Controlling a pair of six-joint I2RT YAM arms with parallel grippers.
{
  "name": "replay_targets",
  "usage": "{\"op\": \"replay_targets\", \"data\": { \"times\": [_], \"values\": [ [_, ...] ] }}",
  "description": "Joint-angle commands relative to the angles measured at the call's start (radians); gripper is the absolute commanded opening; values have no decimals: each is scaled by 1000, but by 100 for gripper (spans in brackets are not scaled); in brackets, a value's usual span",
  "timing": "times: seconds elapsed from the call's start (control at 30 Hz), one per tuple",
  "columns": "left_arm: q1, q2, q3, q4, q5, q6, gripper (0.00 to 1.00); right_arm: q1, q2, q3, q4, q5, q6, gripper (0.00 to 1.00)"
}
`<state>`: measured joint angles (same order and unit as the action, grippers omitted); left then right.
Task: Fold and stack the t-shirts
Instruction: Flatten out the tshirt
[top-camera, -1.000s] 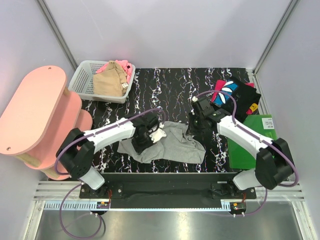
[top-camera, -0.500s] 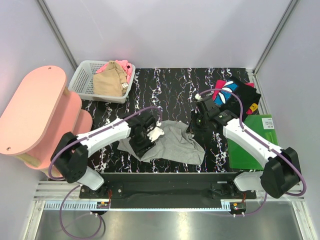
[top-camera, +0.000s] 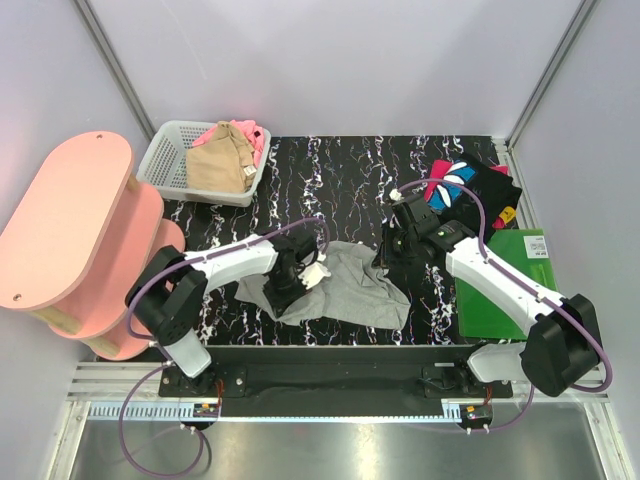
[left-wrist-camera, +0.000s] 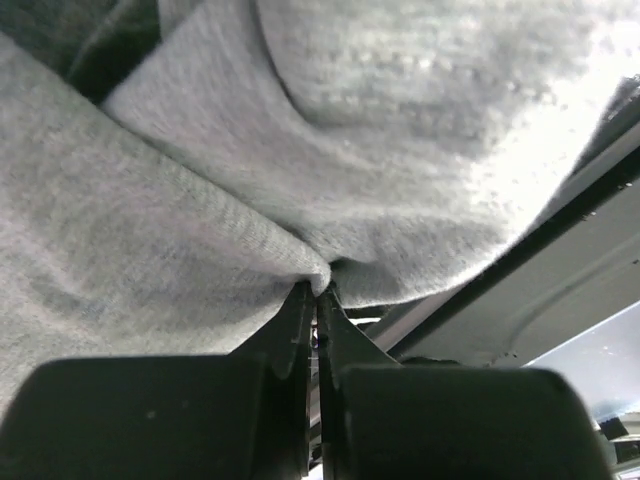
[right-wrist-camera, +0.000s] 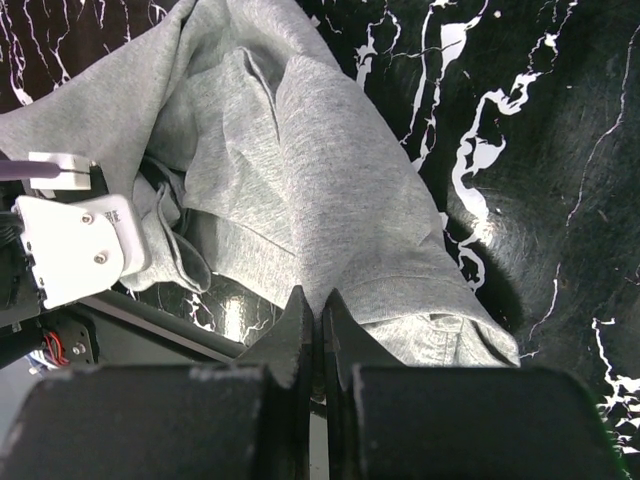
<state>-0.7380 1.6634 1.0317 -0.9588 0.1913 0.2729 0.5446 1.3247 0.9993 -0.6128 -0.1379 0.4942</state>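
Barely moved since a second ago: left gripper (top-camera: 300, 272) with its bunch of light-grey t-shirt (top-camera: 355, 290) | left: clamped shut on a cloth fold; right gripper (top-camera: 397, 243): closed at the hem, seemingly pinching it | gripped at both ends, probably for lifting and spreading | mid-front on black marbled table (top-camera: 330, 180), pale walls around, basket (top-camera: 165, 160) far left

Lab cell (white panels (top-camera: 330, 60), aluminium rails (top-camera: 300, 392)).

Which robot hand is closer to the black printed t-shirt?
Right. The right hand is a short way left of the black t-shirt; the left hand grips the grey t-shirt farther left.
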Motion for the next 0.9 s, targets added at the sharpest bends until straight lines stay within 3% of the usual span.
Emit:
{"op": "replay_targets", "data": {
  "times": [0.0, 0.07, 0.23, 0.37, 0.6, 0.87],
  "values": [
    [32, -66, 68, 25, -38, 15, 0, -6, -33, 7, 21, -14, -5, 0],
    [63, -109, 109, -7, -116, 37, 0, -6, -51, 19, 9, -6, -22, 0],
    [182, -270, 381, -118, -341, 135, 0, -6, -96, 133, -65, 20, -63, 0],
    [193, -390, 482, -156, -513, 199, 0, -8, -174, 208, -122, 15, -85, 0],
    [193, -638, 499, -310, -523, 215, 0, -6, -358, 315, -264, -74, -66, 0],
    [193, -755, 608, -480, -543, 209, 0, -8, -499, 470, -415, -83, -42, 0]
  ]
}}
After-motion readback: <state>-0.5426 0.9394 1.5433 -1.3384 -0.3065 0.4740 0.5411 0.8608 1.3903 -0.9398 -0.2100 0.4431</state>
